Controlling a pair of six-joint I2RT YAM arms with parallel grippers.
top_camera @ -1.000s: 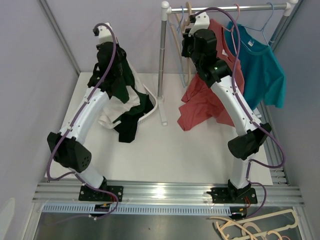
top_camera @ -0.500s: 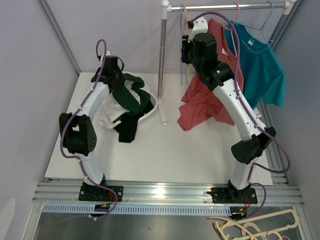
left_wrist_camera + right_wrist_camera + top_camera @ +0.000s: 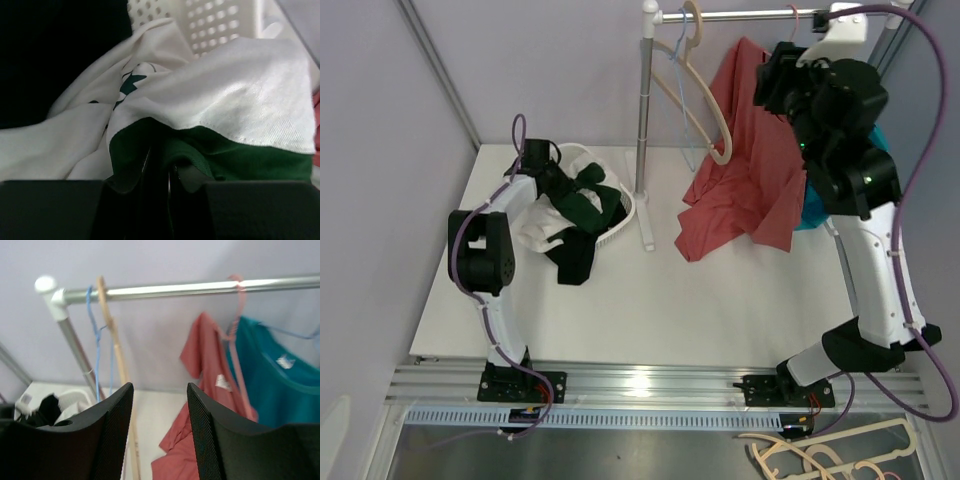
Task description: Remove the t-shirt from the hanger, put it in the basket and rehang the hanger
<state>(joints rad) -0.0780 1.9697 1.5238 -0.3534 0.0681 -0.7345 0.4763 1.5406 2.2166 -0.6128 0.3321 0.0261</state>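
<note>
Overhead, right hand point(image 3: 159, 395) spread near red t-shirt point(image 3: 750, 180); left hand point(image 3: 160, 172) pinches green garment point(image 3: 230, 155).

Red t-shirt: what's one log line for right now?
red t-shirt: on pink hanger | right gripper: open, empty | left gripper: shut on green shirt

T-shirt point(image 3: 745, 185) under rail point(image 3: 740, 15), basket point(image 3: 628, 207) left

The t-shirt point(image 3: 745, 175) was brick red on a pink hanger point(image 3: 240, 305); the shirt point(image 3: 280, 395) beside it was teal. Other hangers were a wood hanger point(image 3: 116, 347), pale, and a blue hanger point(image 3: 96, 360). The white basket point(image 3: 225, 20) held a white cloth point(image 3: 235, 85) with a green print, perhaps leaves, and a dark green cloth point(image 3: 250, 162).
</note>
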